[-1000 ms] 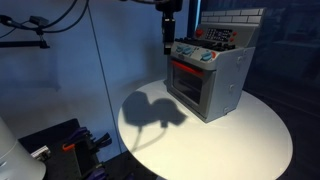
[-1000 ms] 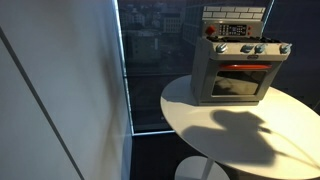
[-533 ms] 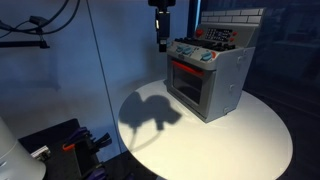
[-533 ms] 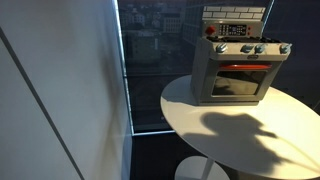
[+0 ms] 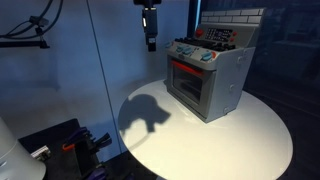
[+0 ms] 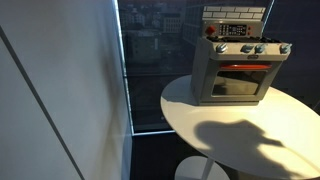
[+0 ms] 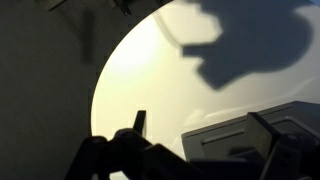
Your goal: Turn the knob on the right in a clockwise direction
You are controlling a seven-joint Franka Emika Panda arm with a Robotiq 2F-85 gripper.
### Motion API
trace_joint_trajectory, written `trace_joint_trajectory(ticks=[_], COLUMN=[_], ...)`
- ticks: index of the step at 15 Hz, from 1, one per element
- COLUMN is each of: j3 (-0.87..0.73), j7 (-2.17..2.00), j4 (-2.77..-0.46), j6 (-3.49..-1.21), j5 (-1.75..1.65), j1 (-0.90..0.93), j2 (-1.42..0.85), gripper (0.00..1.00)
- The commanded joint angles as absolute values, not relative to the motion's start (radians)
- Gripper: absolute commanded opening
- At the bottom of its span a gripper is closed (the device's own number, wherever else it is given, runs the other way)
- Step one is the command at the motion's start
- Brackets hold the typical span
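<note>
A grey toy oven (image 5: 212, 80) stands on the round white table (image 5: 250, 135); it also shows in an exterior view (image 6: 233, 75). A row of small knobs runs along its front top edge, and the rightmost knob (image 6: 283, 48) shows there, with the near-end knob (image 5: 207, 57) in an exterior view. My gripper (image 5: 151, 38) hangs in the air well to the side of the oven and above the table, touching nothing. In the wrist view its dark fingers (image 7: 205, 128) stand wide apart and empty, with a corner of the oven (image 7: 240, 135) between them below.
The arm's shadow (image 5: 148, 112) lies on the table beside the oven. A glass pane (image 6: 150, 60) stands behind the table. Dark equipment (image 5: 60, 150) sits on the floor below the table edge.
My gripper has moved sideways away from the oven and slightly up. Its shadow on the table has shifted the same way. The oven has not moved.
</note>
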State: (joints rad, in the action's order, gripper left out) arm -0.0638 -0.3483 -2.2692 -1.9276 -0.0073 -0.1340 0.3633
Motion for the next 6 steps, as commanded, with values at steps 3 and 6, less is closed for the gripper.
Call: trace_joint_trajectory(ticks=[3,6], j3=[-0.057,-0.057], j7=[-0.346,-0.346], j4=[-2.276,-2.276], j6=[-1.925,-1.925], j5=[-0.005,-0.005], j1=[-0.140,-0.140], j2=[0.372,0.368], gripper=[1.00,1.00])
